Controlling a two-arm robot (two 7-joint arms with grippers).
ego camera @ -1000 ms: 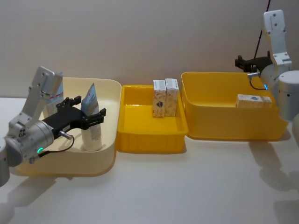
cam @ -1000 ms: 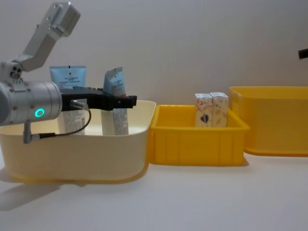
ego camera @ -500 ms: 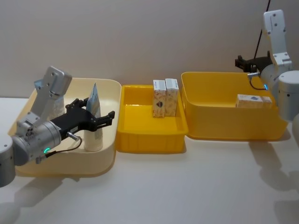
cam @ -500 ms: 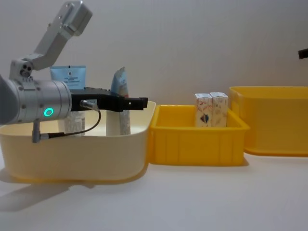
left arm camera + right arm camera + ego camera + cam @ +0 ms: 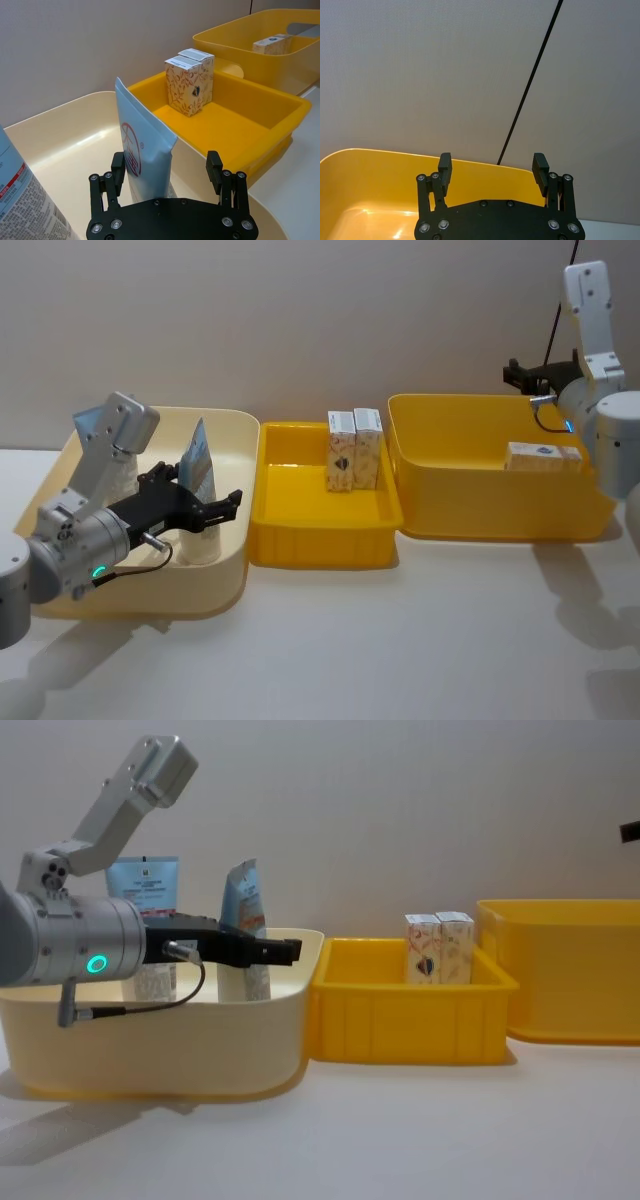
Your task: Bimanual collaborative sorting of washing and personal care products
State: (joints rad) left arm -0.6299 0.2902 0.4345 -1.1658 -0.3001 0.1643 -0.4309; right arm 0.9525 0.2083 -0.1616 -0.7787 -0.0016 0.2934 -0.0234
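A light blue and white squeeze tube [image 5: 197,462] [image 5: 145,155] [image 5: 243,908] stands upright in the cream bin [image 5: 232,430]. My left gripper [image 5: 205,492] [image 5: 166,167] [image 5: 280,951] is open around the tube, which stands close to one finger. A second tube [image 5: 143,885] [image 5: 22,200] stands behind it. Two cream cartons with an orange pattern [image 5: 353,448] [image 5: 190,80] [image 5: 439,947] stand upright in the middle yellow bin [image 5: 320,545]. Another carton [image 5: 543,456] lies in the right yellow bin [image 5: 480,520]. My right gripper [image 5: 518,375] [image 5: 492,167] hangs open above that bin's far edge.
The three bins sit side by side along the back of the white table [image 5: 400,640], with a wall close behind them. A black cable [image 5: 530,80] runs up the wall near the right arm.
My left gripper has shifted slightly sideways inside the cream bin, and the tube still stands between its open fingers. The right arm has not moved.
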